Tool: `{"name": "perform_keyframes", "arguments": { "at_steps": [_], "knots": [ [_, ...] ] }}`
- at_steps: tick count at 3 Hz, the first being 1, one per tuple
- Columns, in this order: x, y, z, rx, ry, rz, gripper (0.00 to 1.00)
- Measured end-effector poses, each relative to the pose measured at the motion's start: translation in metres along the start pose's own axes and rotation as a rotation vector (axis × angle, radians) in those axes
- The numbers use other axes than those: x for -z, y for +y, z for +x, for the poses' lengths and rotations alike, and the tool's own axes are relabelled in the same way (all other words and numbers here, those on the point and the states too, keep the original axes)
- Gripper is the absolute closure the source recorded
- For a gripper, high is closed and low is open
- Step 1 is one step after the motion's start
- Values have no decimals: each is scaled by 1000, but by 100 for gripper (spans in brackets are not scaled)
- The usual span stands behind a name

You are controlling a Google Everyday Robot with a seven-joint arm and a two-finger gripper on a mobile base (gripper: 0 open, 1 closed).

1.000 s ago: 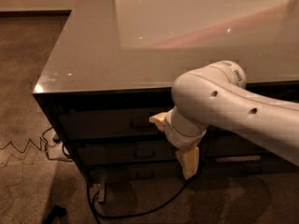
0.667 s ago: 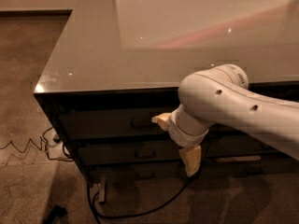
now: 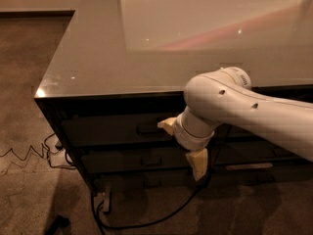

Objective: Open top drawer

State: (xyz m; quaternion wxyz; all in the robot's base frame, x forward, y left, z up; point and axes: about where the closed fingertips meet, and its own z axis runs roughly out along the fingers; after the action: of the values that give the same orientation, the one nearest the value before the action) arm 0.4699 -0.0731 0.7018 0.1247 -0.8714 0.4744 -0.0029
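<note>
The top drawer (image 3: 105, 129) is the dark front just under the glossy cabinet top (image 3: 93, 58). Its small loop handle (image 3: 146, 129) sits at centre, and the front lies flush with the drawers below. My gripper (image 3: 181, 149) hangs in front of the drawers, just right of the handle. Its yellowish fingers are spread apart: the upper fingertip (image 3: 165, 125) is beside the handle's right end, and the lower one (image 3: 198, 164) is down by the second drawer. It holds nothing. My white arm (image 3: 244, 111) hides the drawer's right part.
Two more dark drawers (image 3: 122, 159) with like handles lie below. A neighbouring drawer column (image 3: 279, 146) is to the right. Black cables (image 3: 146, 222) and a power strip (image 3: 105, 199) lie on the carpet at the cabinet's foot. A thin wire (image 3: 24, 153) zigzags at left.
The arm has shifted only slightly; the gripper stays by the handle with its fingers spread. The drawer front has not moved.
</note>
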Motion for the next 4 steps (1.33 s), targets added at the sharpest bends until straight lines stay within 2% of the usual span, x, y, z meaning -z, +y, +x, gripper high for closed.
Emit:
{"name": "perform_keyframes", "arguments": {
  "at_steps": [1,2,3,4],
  "knots": [
    [0,0,0,0,0,0,0],
    [-16,-2,30,-108,-17,11,0],
    [-21,-11,62,-213,2,19,0],
    [-23,-17,88,-288,23,32,0]
  ]
}}
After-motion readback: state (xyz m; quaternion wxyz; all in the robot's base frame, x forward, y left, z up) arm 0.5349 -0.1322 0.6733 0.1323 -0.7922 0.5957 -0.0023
